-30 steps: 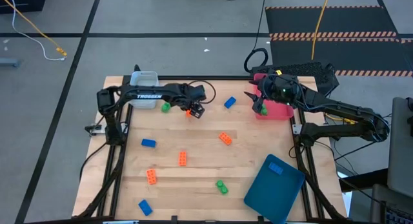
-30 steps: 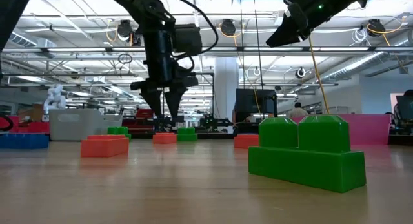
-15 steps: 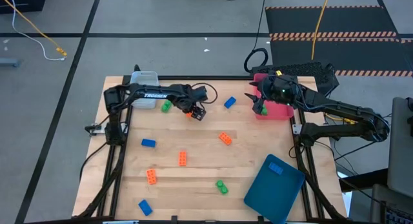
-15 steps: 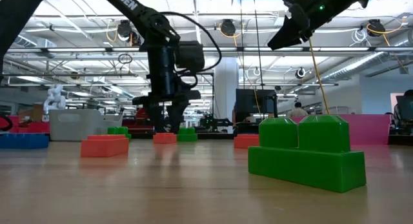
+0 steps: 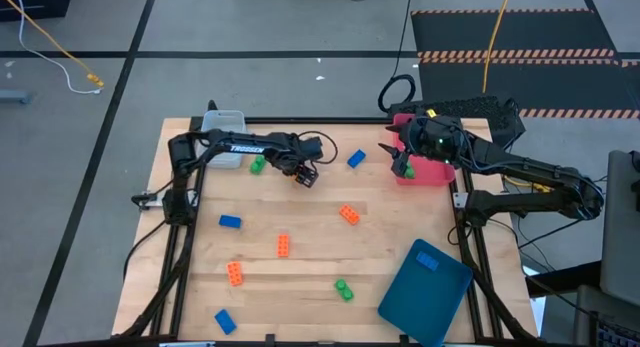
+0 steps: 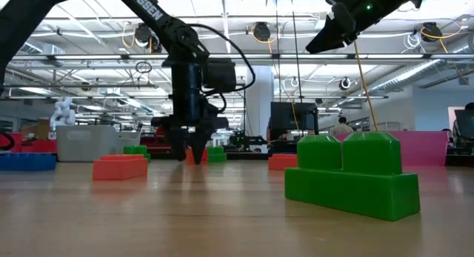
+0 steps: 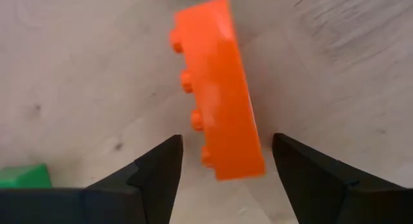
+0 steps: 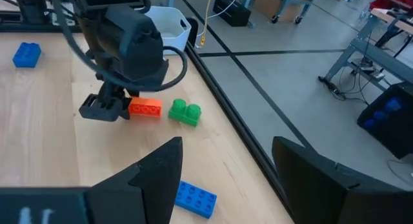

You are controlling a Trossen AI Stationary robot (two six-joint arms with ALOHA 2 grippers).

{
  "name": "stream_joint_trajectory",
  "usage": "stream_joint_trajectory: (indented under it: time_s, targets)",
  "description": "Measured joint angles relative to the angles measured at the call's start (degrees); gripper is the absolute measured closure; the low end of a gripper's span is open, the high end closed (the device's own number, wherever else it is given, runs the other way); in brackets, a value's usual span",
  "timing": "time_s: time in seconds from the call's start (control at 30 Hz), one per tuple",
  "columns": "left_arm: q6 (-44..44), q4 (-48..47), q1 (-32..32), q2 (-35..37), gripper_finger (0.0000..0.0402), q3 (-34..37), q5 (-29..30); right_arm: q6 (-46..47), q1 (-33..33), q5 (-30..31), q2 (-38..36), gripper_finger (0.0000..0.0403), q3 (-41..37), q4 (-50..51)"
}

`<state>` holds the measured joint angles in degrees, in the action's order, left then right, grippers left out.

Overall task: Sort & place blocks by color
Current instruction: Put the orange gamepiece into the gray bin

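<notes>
Left wrist view has the left gripper down at the tabletop, fingers spread wide either side of an orange block, not touching it. That block lies near the table's far edge, beside a green block. Over the pink tray hangs the right gripper, fingers parted, holding nothing

My left gripper sat low at the table's far side, fingers spread with an orange brick between them and bare wood either side. A green brick lay just beside that spot, the white bin beyond it. The table's middle held orange bricks. My right gripper hung over the pink tray.
</notes>
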<state>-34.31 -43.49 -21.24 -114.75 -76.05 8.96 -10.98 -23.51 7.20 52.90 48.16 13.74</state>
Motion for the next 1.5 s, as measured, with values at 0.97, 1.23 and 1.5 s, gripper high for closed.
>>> stream_joint_trajectory:
  time_s: [0.97, 1.23, 1.5]
  targets:
    - [1.1, 0.5, -2.6, 2.7, 0.0158, -4.0, 1.2, -0.7, 0.0, 0.0, 0.0, 0.017, 0.0, -0.2]
    - [1.9, 3.3, -2.6, -1.3, 0.0158, -3.9, 0.5, -0.7, 0.0, 0.0, 0.0, 0.017, 0.0, -0.2]
    - [5.4, 0.5, -2.8, -1.4, 0.0214, -3.9, 3.4, -2.1, 0.0, 0.0, 0.0, 0.017, 0.0, -0.6]
